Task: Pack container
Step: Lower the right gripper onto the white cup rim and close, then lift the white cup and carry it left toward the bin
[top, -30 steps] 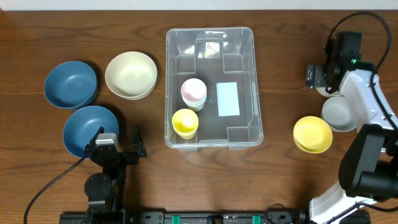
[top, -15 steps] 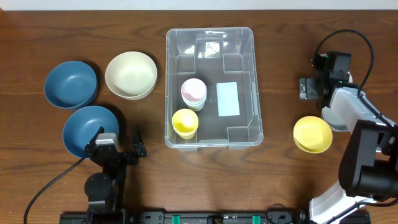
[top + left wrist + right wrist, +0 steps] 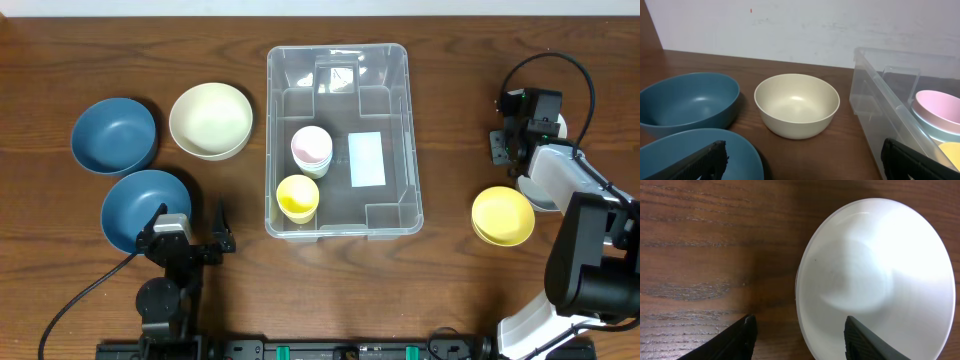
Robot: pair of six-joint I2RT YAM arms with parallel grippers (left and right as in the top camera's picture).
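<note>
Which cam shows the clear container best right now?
Overhead: the whole container is in frame, with its rim and interior visible. Left wrist catches only one corner of it at the right edge; right wrist doesn't show it.

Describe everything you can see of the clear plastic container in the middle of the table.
The container is a large rectangular bin of clear plastic with a rounded rim and moulded notches along its walls. It stands upright and open-topped, with no lid in view, on the wooden table. A white label lies on its base. Inside stand a pink-topped cup stack and a yellow cup, both toward one long wall. Nothing else touches it.
</note>
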